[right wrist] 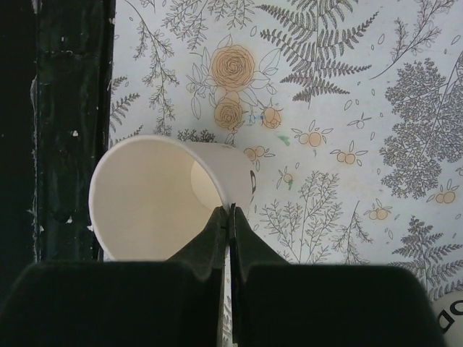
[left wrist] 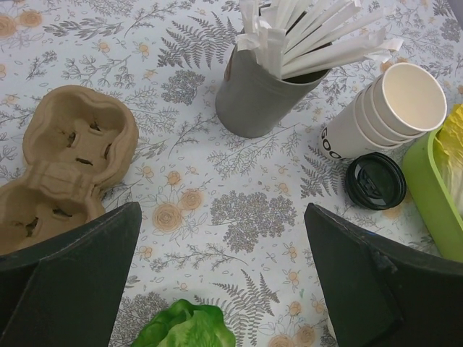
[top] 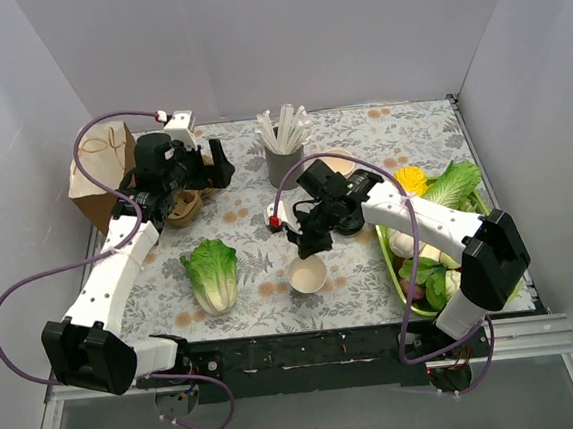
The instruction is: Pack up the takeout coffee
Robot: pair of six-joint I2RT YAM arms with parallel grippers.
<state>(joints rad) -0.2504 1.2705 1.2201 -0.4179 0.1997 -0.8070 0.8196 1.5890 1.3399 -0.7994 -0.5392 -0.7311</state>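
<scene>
Right pincer (right wrist: 231, 214) is squeezed shut on the rim of a lidless cream paper cup (right wrist: 155, 199), near the front edge of the tabletop (right wrist: 340, 94). One dark letter peeks round the cup's side, can't read it. So the coffee's in two bits: its black lid (left wrist: 375, 181) lies flat on the tabletop just beside the stack of cups (left wrist: 376, 116), which reads "GOO" on the side. Left pincer (left wrist: 223, 220) hangs wide open, holding nothing, with the brown cup carrier (left wrist: 69, 155) off to one side and the grey cup of white sticks (left wrist: 257, 97) beyond.
</scene>
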